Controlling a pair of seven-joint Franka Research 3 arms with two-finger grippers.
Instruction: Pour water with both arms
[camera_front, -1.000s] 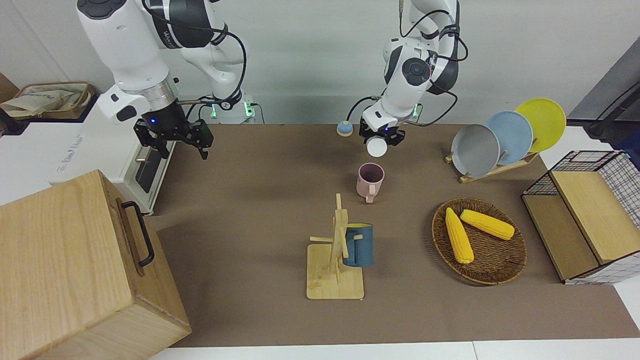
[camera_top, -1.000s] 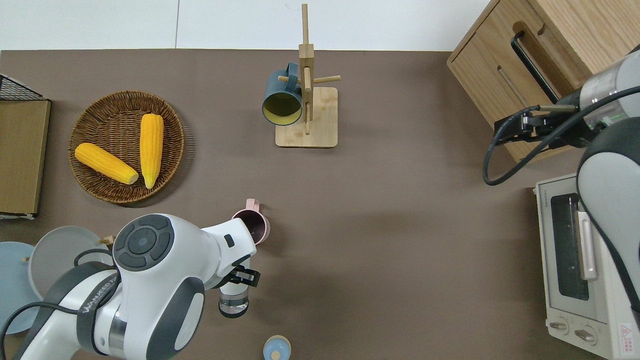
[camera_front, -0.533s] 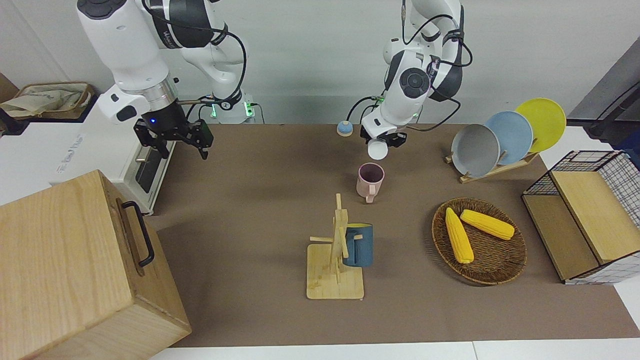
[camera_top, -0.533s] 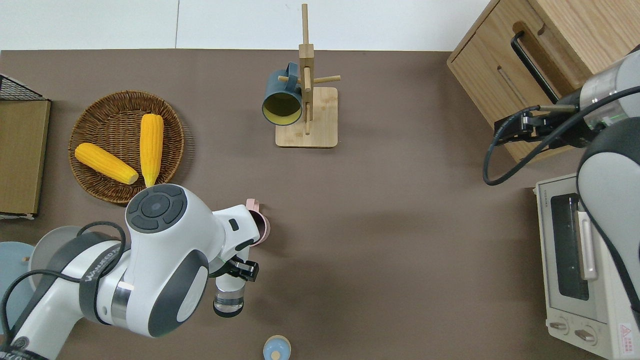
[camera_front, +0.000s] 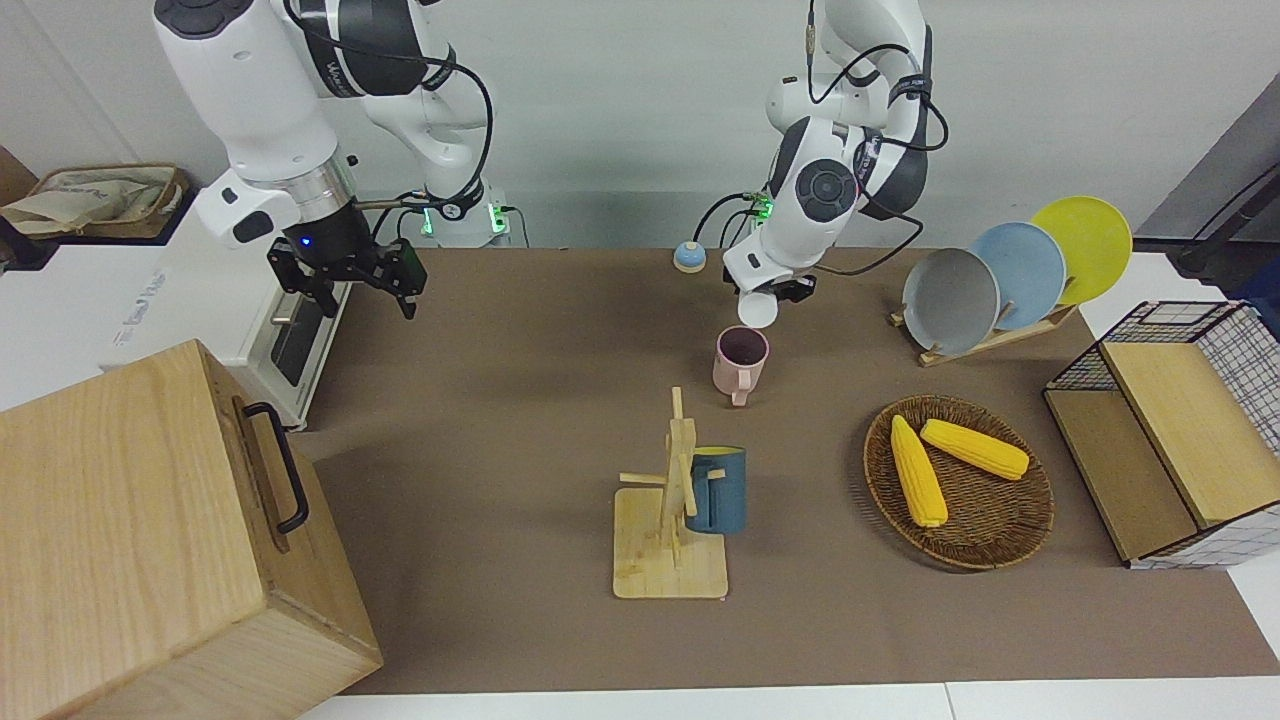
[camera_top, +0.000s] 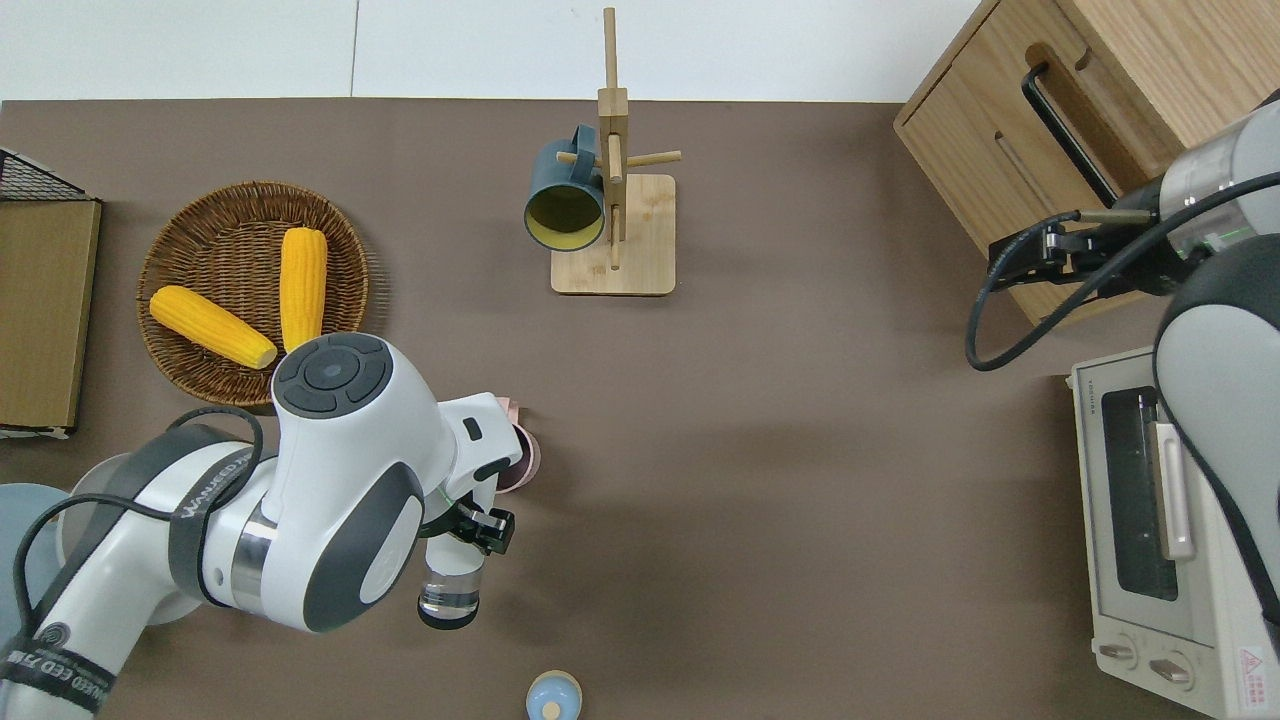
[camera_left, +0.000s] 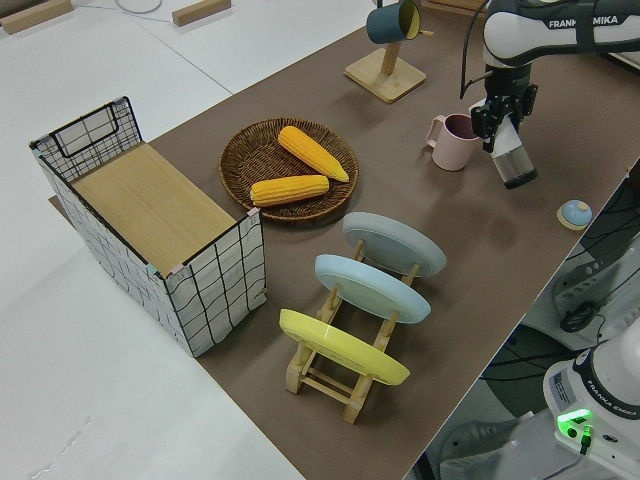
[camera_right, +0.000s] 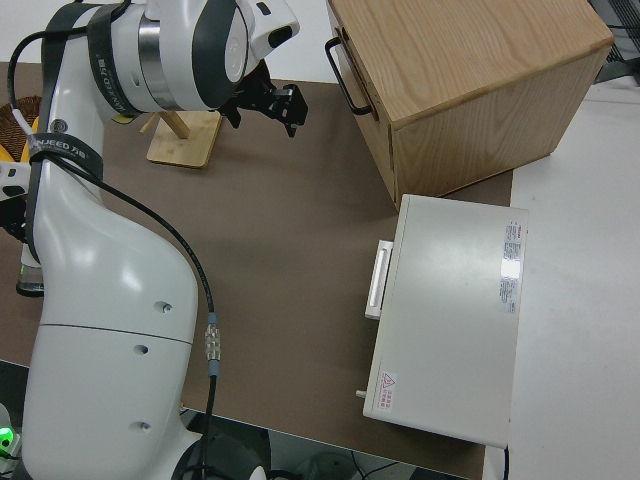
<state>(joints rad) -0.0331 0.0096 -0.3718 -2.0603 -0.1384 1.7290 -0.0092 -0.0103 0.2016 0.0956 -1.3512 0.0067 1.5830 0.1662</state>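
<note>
While your left gripper (camera_top: 465, 535) clamps its jaws on the tilted clear bottle (camera_top: 447, 596) by the pink mug (camera_front: 741, 360) on the desk, expect slick, rigid, sloshing weight; grip mid-body; right gripper (camera_front: 352, 277) parked, jaws open.

front faces robots, overhead looks down, both share table (camera_front: 520, 420)

You have a clear glossy bottle (camera_top: 447, 588), a matt pink mug (camera_front: 741, 360), a woven wicker basket (camera_front: 990, 525), a bare wood rack (camera_front: 669, 530), a grained wood box (camera_front: 130, 540), a matt brown cloth mat (camera_front: 500, 450), and a wire crate (camera_left: 215, 290).
</note>
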